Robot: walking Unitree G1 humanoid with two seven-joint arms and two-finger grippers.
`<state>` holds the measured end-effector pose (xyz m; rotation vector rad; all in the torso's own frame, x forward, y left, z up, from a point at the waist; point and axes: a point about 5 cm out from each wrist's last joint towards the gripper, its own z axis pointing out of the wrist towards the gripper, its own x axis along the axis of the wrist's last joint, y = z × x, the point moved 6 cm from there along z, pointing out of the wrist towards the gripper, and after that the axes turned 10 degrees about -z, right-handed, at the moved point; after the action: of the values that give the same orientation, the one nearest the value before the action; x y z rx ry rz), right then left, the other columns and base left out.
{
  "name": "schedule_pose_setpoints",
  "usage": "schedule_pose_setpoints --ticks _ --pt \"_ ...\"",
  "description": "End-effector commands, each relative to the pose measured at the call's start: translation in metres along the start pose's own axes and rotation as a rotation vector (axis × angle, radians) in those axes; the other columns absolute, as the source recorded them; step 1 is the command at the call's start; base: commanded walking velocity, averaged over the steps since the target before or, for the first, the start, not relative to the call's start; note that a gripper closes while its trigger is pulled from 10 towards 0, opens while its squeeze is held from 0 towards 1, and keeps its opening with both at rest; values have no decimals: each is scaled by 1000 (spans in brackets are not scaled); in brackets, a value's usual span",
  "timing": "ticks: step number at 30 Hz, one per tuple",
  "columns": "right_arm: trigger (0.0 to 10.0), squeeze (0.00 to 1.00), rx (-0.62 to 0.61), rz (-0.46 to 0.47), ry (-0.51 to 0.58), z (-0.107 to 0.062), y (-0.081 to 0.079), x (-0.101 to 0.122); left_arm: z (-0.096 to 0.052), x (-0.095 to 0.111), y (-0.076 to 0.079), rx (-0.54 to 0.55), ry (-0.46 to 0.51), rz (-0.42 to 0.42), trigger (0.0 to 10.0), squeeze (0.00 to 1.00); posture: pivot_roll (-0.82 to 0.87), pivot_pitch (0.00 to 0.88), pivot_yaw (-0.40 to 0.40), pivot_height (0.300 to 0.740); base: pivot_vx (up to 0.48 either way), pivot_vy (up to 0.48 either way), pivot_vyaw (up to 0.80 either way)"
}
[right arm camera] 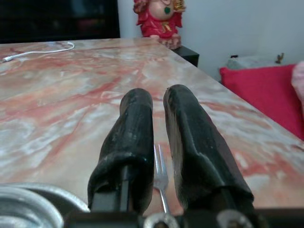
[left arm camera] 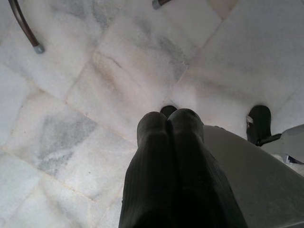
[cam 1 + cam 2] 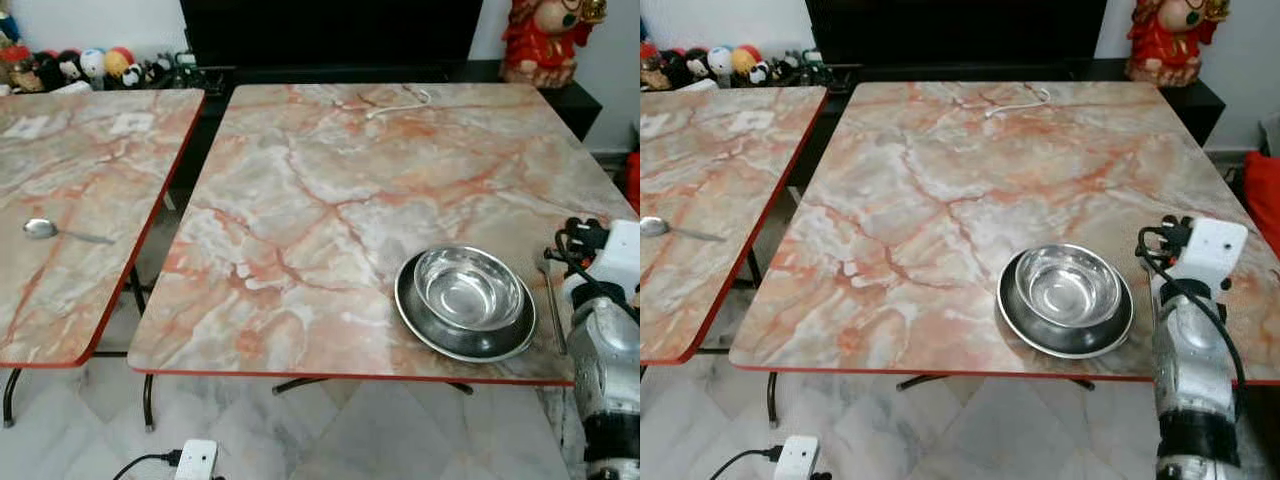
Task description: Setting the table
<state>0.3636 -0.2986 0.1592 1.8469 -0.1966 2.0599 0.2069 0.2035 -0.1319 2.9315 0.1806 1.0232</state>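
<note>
Right gripper (image 1: 157, 111): its two ribbed black fingers stood slightly parted over a fork (image 1: 160, 176), low above the table's near right part; whether they touched it could not be told
Left gripper (image 2: 169, 124): fingers pressed together, empty, hanging over the pale veined marble floor (image 2: 71, 85)
Fork: slim metal, tines pointing far; in the left eye view it lay (image 3: 552, 305) just right of the plate, near the table's right edge
Bowl (image 3: 468, 287): round polished steel, sitting inside the plate
Plate (image 3: 420, 325): darker round steel, shallow rim, at the near right of the main table (image 3: 320, 200)
Main table: glossy pink-grey marble pattern, red edging, thin dark legs
Spoon (image 3: 45, 230): metal, lying on the left table (image 3: 90, 180), which bore the same marble pattern
Cable (image 3: 400, 100): thin white, curled at the main table's far edge
Wrist views: the right one showed the fork's tines between the fingers, a red cushion (image 1: 266, 95) to the right, and the red figurine (image 1: 159, 19) at the top centre
Right arm (image 3: 1190, 370): silver, reaching forward from the near right corner
</note>
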Motion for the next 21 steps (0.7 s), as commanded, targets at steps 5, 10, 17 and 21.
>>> schedule_pose_setpoints --ticks 5,10,17,21 --pt "10000 0 59 7 111 -13 -22 25 -2 -14 -1 5 -44 5 10000 0 -45 74 18 740 0 0 0" --pt "10000 0 100 17 136 -17 -37 32 -2 -14 -1 6 -47 5 10000 0 -39 67 17 740 0 450 233" --pt "10000 0 145 80 139 -19 -58 38 -2 -14 -1 4 -45 8 10000 0 -42 52 20 740 0 480 88" --pt "10000 0 179 107 148 -21 -74 43 -3 -15 0 3 -48 10 10000 0 -43 45 21 740 0 418 0"
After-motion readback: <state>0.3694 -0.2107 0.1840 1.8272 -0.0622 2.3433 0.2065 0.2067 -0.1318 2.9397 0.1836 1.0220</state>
